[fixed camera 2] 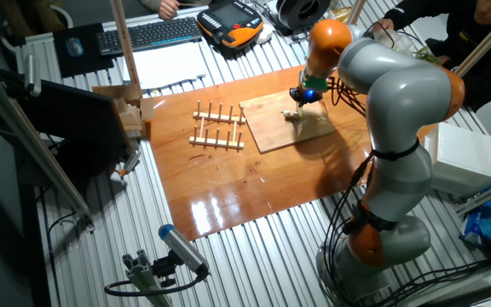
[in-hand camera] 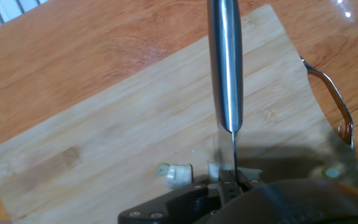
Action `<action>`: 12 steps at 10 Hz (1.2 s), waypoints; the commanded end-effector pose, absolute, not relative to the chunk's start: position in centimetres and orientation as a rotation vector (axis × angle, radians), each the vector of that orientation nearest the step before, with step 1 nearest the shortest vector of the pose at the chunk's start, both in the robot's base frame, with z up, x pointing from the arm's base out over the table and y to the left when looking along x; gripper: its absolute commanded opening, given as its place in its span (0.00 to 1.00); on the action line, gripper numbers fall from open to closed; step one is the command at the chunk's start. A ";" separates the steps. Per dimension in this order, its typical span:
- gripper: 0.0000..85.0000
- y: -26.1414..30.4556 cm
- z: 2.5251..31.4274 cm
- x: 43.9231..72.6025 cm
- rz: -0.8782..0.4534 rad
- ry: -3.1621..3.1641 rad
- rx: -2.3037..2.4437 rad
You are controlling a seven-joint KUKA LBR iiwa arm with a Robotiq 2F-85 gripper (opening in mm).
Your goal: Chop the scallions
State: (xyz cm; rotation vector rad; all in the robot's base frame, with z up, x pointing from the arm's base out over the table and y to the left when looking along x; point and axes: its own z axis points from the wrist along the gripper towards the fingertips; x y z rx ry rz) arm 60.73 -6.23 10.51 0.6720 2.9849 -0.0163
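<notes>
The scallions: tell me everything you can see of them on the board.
The scallions show as a few short, pale cream-white stalk pieces lying flat on the light wooden cutting board, near its lower edge in the hand view. One stubby cylinder shows a round cut end with a greenish ring; another piece lies right beside the knife blade, blurred. A tiny round bit sits apart to the right. In the fixed view they are only a pale speck under the gripper.
</notes>
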 end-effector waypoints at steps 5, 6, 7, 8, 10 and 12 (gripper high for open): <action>0.00 -6.6 9.2 60.5 -0.040 2.977 0.665; 0.00 -6.6 9.2 60.5 -0.042 2.976 0.667; 0.00 -6.6 9.1 60.6 -0.050 2.971 0.668; 0.00 -6.6 9.1 60.6 -0.053 2.965 0.668; 0.00 -6.4 9.0 60.5 -0.054 2.961 0.674; 0.00 -5.6 9.0 59.6 -0.035 2.960 0.696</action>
